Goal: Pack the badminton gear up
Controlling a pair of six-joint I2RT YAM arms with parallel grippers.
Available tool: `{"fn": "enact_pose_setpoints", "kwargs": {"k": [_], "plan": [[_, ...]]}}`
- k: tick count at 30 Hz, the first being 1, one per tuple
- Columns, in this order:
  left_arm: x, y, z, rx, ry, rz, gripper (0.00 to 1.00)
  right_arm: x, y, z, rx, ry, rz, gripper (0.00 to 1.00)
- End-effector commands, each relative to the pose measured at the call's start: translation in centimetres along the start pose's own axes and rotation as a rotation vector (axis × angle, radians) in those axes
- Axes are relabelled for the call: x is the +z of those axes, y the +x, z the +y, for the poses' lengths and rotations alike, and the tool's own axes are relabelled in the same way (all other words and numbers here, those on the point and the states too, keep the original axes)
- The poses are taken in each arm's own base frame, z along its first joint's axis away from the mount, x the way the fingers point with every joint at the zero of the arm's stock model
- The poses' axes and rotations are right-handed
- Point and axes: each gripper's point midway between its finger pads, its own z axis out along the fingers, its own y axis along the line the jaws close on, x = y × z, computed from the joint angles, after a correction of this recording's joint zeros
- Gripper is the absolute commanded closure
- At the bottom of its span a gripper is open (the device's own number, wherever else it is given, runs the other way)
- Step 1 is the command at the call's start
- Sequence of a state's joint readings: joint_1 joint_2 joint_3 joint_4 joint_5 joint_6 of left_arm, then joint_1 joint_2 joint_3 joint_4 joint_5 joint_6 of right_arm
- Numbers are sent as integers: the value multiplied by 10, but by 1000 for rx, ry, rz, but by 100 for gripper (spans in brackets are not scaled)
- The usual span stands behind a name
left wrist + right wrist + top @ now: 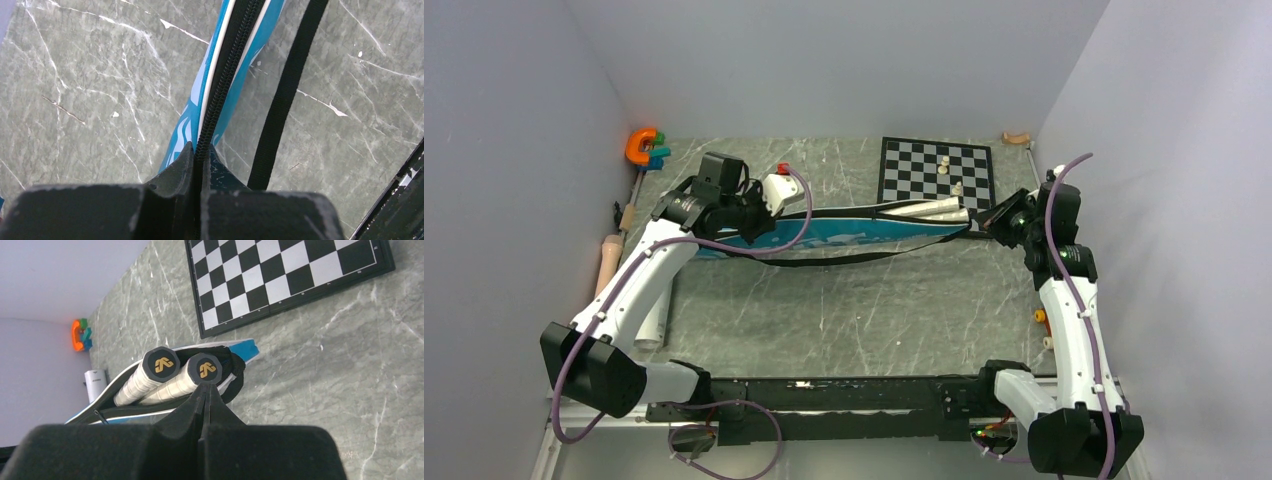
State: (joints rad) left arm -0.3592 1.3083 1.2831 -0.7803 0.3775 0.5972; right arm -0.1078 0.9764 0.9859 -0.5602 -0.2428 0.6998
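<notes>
I count one blue bag (864,238) lying lengthwise across the worktop (874,310), two white racket handles (150,379) poking side by side from its open end, one black strap (285,95), and one chessboard (280,280) carrying two pale pieces (944,165). My left tool (201,149) is clamped on the bag's zip seam at the wide end. My right tool (206,387) sits at the handle end, jaws pressed together, tips against the bag's black mouth; I cannot tell whether fabric is caught.
</notes>
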Motion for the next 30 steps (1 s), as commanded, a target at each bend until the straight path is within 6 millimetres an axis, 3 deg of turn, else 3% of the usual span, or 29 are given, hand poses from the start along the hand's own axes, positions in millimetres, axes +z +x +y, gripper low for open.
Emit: {"fn": "enact_pose_setpoints", "kwargs": {"k": [1,16,25,30], "plan": [[-14,-54,16,47,-49,-189,100,1,-4,12,-20,-69,-14,100],[-12,-54,7,60,-12,-194,100,0,-31,14,-59,-23,-103,100],[-11,-53,3,55,-6,-196,100,13,-14,15,-36,-69,-32,100],[-8,-52,3,66,-9,-183,100,14,-2,26,-59,-98,-11,100]]}}
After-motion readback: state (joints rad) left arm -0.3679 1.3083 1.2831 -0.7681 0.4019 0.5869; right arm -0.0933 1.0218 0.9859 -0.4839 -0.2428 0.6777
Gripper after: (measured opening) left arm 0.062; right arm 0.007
